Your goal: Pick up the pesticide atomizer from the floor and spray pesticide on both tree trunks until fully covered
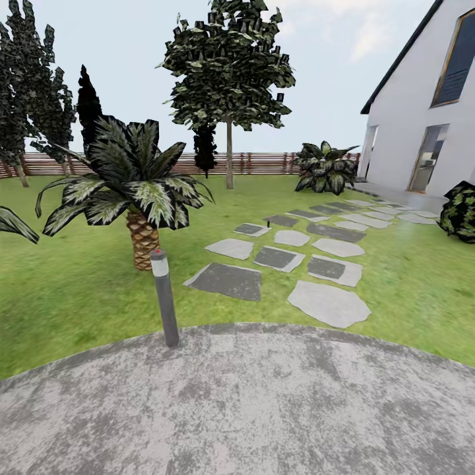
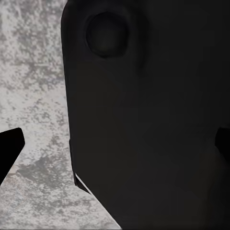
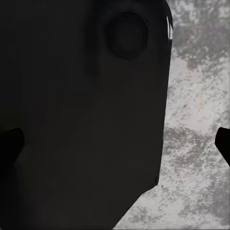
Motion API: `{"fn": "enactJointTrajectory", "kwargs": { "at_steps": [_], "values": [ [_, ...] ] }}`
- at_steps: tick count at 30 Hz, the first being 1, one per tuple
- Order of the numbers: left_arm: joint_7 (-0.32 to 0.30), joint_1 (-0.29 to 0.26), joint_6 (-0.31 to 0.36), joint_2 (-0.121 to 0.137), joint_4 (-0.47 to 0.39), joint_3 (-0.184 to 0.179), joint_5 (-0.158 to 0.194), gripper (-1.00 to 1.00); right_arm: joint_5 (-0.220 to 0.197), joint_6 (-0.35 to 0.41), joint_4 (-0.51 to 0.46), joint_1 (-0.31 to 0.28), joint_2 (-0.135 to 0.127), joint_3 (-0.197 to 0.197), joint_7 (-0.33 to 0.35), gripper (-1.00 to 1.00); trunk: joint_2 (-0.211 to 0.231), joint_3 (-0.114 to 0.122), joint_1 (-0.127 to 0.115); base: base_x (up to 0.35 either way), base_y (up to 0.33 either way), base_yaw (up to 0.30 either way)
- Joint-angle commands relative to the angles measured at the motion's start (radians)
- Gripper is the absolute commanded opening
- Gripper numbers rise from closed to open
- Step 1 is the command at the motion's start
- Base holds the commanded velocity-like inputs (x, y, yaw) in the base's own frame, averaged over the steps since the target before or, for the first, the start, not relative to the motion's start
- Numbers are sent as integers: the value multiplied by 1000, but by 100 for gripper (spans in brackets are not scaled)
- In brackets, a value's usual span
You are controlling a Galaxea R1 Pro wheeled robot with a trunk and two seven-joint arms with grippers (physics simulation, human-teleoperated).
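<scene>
Green lawn [image 1: 79, 290], slat fence [image 1: 264, 163] behind, one tall bare-trunked tree [image 1: 229, 86] upright near fence

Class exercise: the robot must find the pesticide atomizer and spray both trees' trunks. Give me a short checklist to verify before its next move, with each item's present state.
1. Robot in the garden: ok, lawn, fence and house lie ahead.
2. A target tree located: ok, one bare-trunked tree stands by the fence.
3. Second tree identified: cannot tell; leafy trees at far left are partly cut off.
4. Atomizer spotted: not ok, none found on the paving or grass.
5. Obstacles noted: ok, bollard lamp and palm stand near the paving's edge.
6. Gripper fingers apart: ok, left fingertip, right fingertip.
</scene>
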Motion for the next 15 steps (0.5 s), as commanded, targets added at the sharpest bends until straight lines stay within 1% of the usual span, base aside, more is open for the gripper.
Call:
{"fn": "enactJointTrajectory", "kwargs": {
  "at_steps": [1,7,12,15],
  "values": [
    [-4,-2,0,-6,6,3,3,100,0,0,-6,-2,6,-3,0,100,0,0,0,0,0,0],
    [-2,2,0,-3,0,2,3,100,1,-1,-29,-2,39,1,-4,100,0,0,0,0,0,0],
    [9,2,-1,5,-12,2,2,100,0,-2,-33,-2,41,2,-5,100,0,0,0,0,0,0],
    [12,0,-16,12,-29,2,0,100,1,-18,-46,-2,39,2,-5,100,0,0,0,0,0,0]
  ]
}}
